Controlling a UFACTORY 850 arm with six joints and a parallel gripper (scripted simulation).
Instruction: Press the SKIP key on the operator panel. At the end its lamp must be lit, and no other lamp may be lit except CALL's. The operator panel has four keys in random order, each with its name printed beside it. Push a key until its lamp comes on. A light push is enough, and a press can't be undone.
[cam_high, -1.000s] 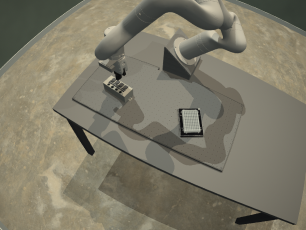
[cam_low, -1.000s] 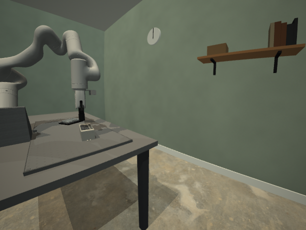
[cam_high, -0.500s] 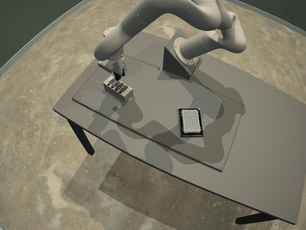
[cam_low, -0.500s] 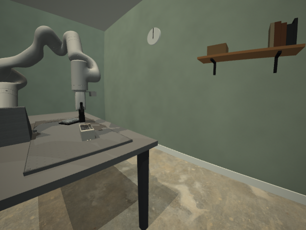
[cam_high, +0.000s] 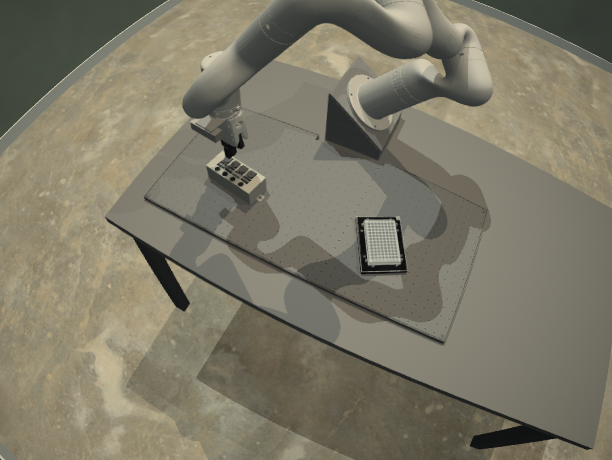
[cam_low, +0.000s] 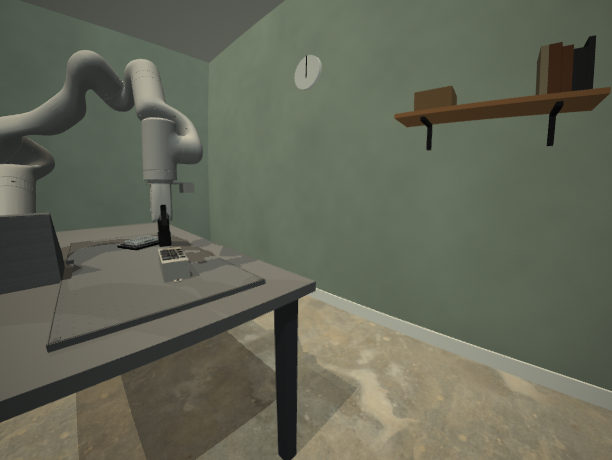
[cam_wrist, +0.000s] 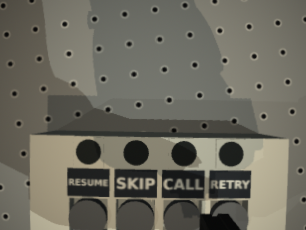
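Note:
The operator panel (cam_high: 235, 177) is a small beige box on the perforated plate at the table's far left; it also shows in the exterior view (cam_low: 173, 255). In the wrist view its labels read RESUME (cam_wrist: 88, 182), SKIP (cam_wrist: 135, 183), CALL (cam_wrist: 183, 183), RETRY (cam_wrist: 230, 184). A dark round lamp sits above each label, and none is lit. The grey round keys lie below the labels, with the SKIP key (cam_wrist: 135, 215) second from left. My gripper (cam_high: 231, 150) is shut and empty. It hangs just above the panel's far end. Its dark tip (cam_wrist: 220, 222) shows between the CALL and RETRY keys.
A white well plate in a black frame (cam_high: 381, 244) lies on the plate toward the right. The arm's wedge-shaped base mount (cam_high: 357, 125) stands at the table's back. The table edge runs close to the left of the panel.

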